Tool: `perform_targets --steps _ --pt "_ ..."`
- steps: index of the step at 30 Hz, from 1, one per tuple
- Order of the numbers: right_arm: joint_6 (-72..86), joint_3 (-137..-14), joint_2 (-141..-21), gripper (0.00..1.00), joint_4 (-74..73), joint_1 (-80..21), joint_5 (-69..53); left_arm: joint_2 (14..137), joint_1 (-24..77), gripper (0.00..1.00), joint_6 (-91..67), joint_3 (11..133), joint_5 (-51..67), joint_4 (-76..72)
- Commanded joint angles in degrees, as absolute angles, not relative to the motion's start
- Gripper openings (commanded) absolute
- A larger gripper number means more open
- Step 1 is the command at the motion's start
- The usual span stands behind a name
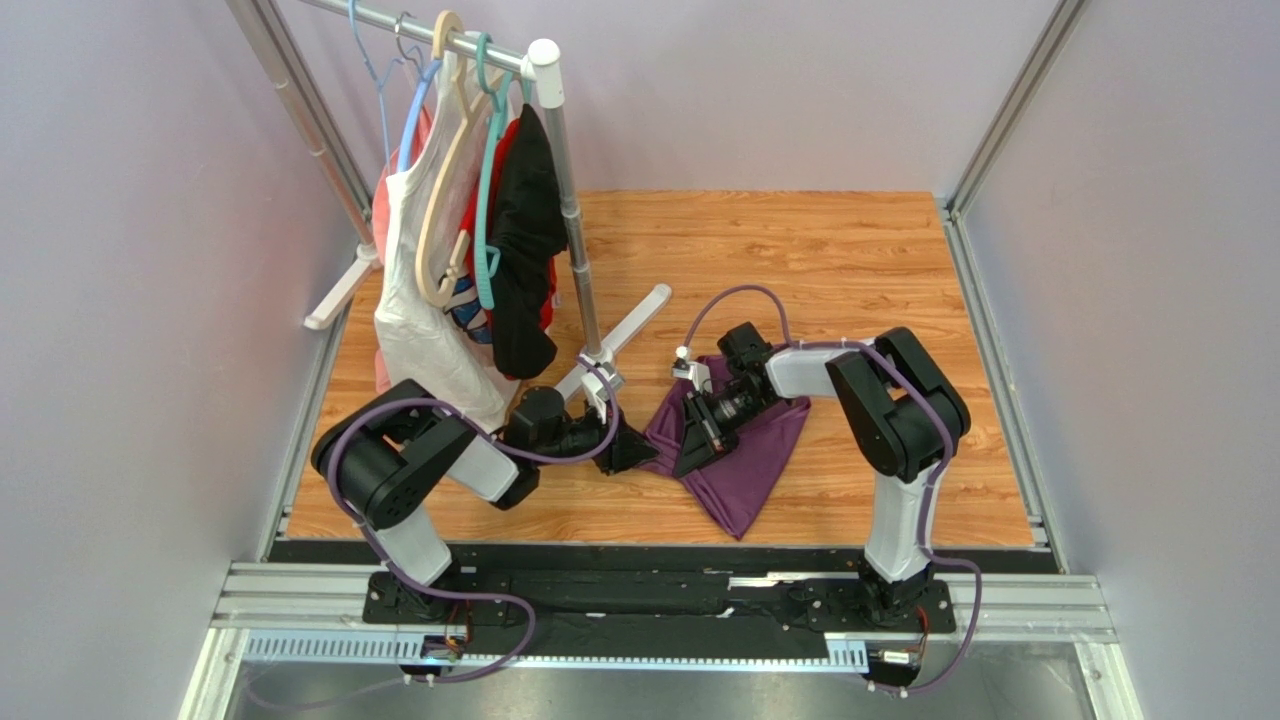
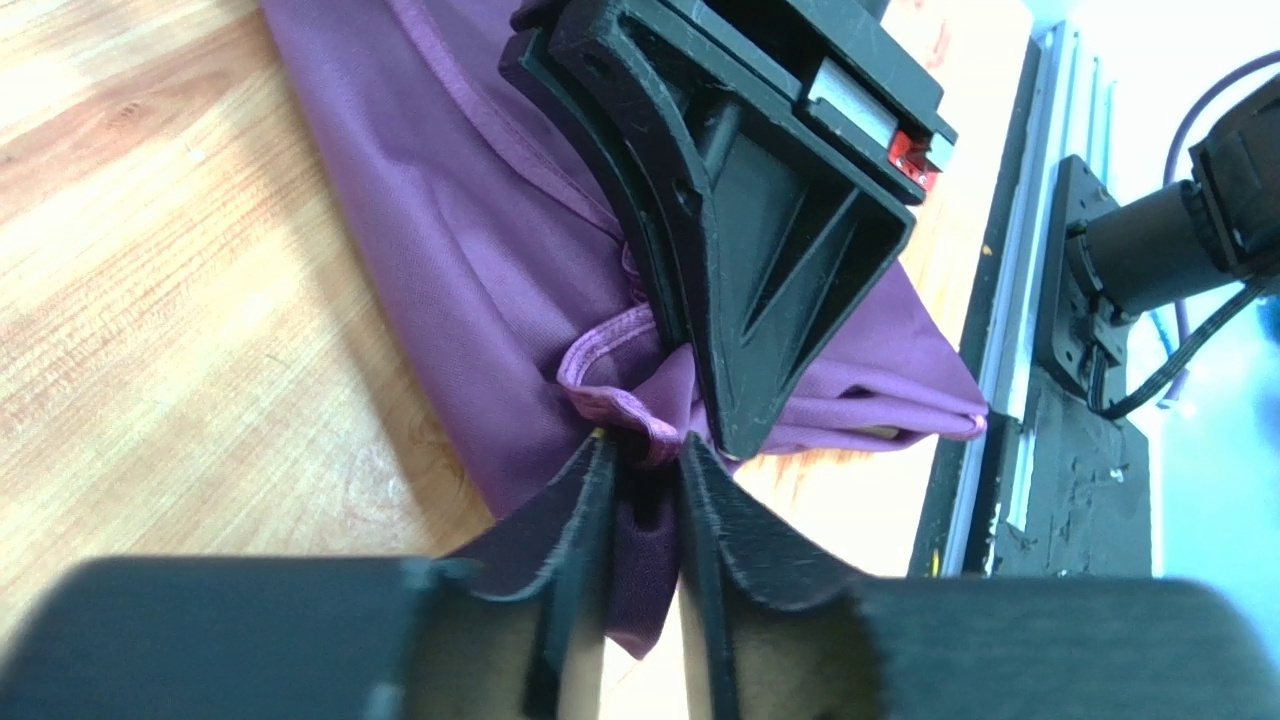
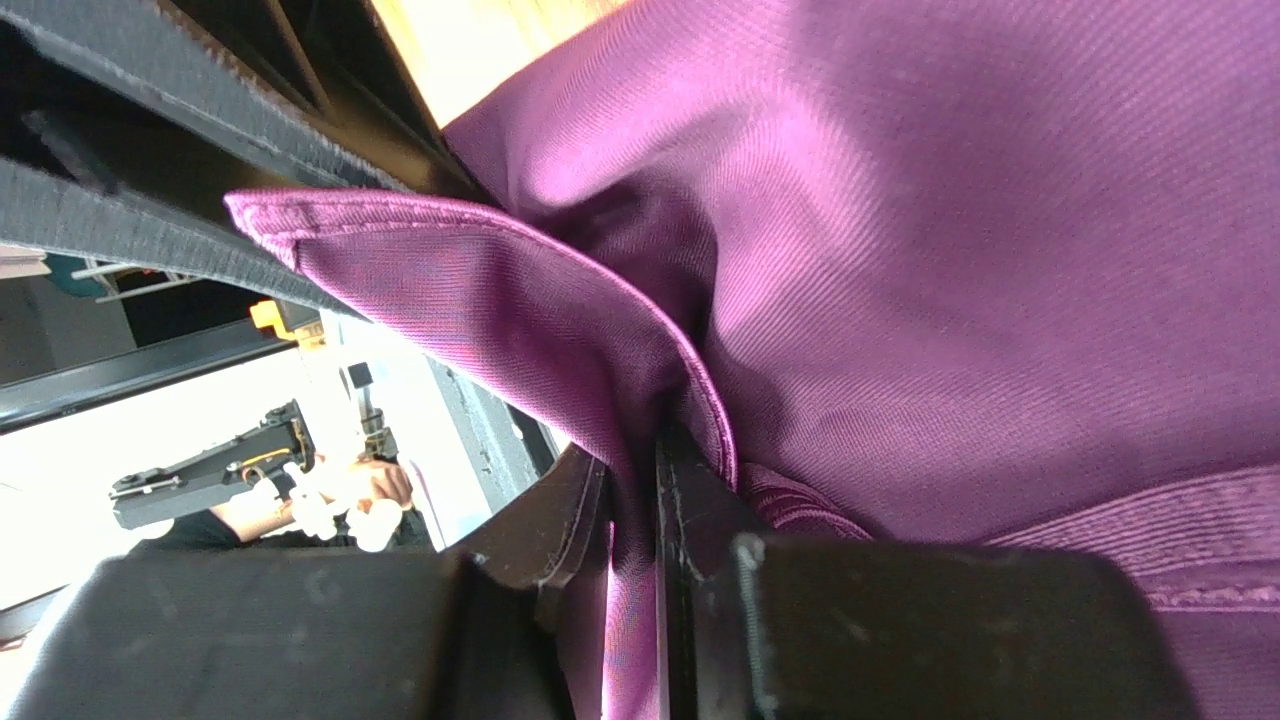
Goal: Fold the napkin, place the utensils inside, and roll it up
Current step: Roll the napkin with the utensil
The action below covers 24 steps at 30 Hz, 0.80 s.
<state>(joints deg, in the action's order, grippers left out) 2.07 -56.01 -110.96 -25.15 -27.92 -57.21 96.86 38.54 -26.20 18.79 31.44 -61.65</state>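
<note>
The purple napkin (image 1: pixel 747 458) lies bunched on the wooden table between my arms. My left gripper (image 1: pixel 639 450) is shut on a hemmed edge of the napkin (image 2: pixel 451 255), a tail of cloth hanging between its fingers. My right gripper (image 1: pixel 694 438) is shut on another fold of the napkin (image 3: pixel 977 255), right next to the left one. The right gripper's black body (image 2: pixel 751 195) fills the top of the left wrist view. The wooden fork and spoon are not in view.
A clothes rack (image 1: pixel 559 210) with white, black and red garments on hangers stands at the back left; its white foot (image 1: pixel 631 323) reaches toward the grippers. The black rail (image 1: pixel 661 578) runs along the near table edge.
</note>
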Motion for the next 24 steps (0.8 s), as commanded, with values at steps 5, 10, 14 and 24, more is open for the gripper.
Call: perform_targets --steps 5,10,14,24 --pt "0.8 -57.5 -112.1 0.08 -24.8 -27.3 -54.2 95.5 38.7 0.00 -25.1 23.6 31.8 -53.6" --pt "1.1 -57.5 -110.8 0.22 -25.0 -27.3 -54.0 92.1 38.8 0.00 -22.6 28.6 28.6 -39.0" --pt "1.9 -57.2 -108.8 0.39 -25.4 -27.3 -53.0 91.1 38.8 0.00 -21.4 32.2 28.1 -28.3" --pt "4.2 -55.7 -100.1 0.69 -27.3 -27.3 -46.6 96.2 38.6 0.00 -22.2 38.3 29.4 -20.1"
